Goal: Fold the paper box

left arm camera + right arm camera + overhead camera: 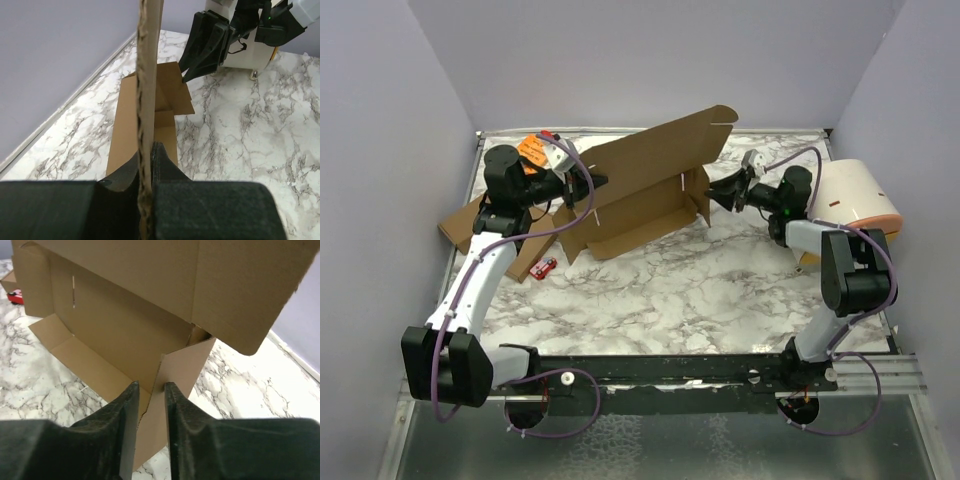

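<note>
Paper box (650, 175) in left pincer (148, 155)

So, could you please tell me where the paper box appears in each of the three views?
Top external: the paper box sits at back centre.
Left wrist: the box runs edge-on up the middle, pinched by the left gripper.
Right wrist: the box fills the upper frame.
Shared landmark: the right gripper, at the box's end.

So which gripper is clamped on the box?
The left gripper, pinching the paper box edge-on; the right gripper stands parted at the side flap.
</note>
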Controlling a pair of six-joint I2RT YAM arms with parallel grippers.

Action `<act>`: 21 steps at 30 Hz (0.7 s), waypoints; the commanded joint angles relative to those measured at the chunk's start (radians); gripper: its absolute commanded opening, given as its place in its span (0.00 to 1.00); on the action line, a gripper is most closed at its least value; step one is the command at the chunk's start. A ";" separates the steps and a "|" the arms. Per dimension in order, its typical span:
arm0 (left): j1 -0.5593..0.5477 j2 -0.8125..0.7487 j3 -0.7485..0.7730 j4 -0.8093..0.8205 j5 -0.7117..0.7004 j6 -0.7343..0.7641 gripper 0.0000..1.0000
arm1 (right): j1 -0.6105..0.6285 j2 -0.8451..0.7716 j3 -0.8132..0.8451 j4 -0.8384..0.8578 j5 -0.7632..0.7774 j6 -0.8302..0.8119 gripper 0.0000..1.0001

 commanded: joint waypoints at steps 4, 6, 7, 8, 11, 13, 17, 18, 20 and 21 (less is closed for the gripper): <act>-0.006 -0.012 0.011 -0.101 -0.029 0.027 0.00 | -0.027 -0.032 0.117 -0.258 -0.127 -0.097 0.34; -0.006 -0.012 0.013 -0.102 -0.028 0.027 0.00 | -0.040 -0.026 0.130 -0.273 -0.161 -0.097 0.36; -0.006 -0.013 0.011 -0.102 -0.028 0.028 0.00 | -0.050 -0.022 0.138 -0.278 -0.184 -0.097 0.38; -0.006 -0.016 0.012 -0.103 -0.028 0.029 0.00 | -0.057 -0.021 0.145 -0.282 -0.205 -0.094 0.40; -0.006 -0.022 0.011 -0.105 -0.023 0.031 0.00 | -0.084 -0.014 0.167 -0.295 -0.265 -0.088 0.48; -0.006 -0.028 0.010 -0.104 -0.020 0.034 0.00 | -0.098 -0.008 0.187 -0.301 -0.299 -0.078 0.52; -0.007 -0.043 0.002 -0.103 -0.019 0.043 0.00 | -0.135 -0.004 0.231 -0.322 -0.347 -0.066 0.56; -0.006 -0.047 -0.002 -0.103 -0.019 0.044 0.00 | -0.142 -0.006 0.243 -0.331 -0.350 -0.068 0.58; -0.006 -0.055 -0.005 -0.102 -0.019 0.045 0.00 | -0.150 -0.013 0.275 -0.376 -0.347 -0.091 0.60; -0.006 -0.057 -0.007 -0.103 -0.019 0.045 0.00 | -0.151 -0.015 0.298 -0.414 -0.343 -0.115 0.60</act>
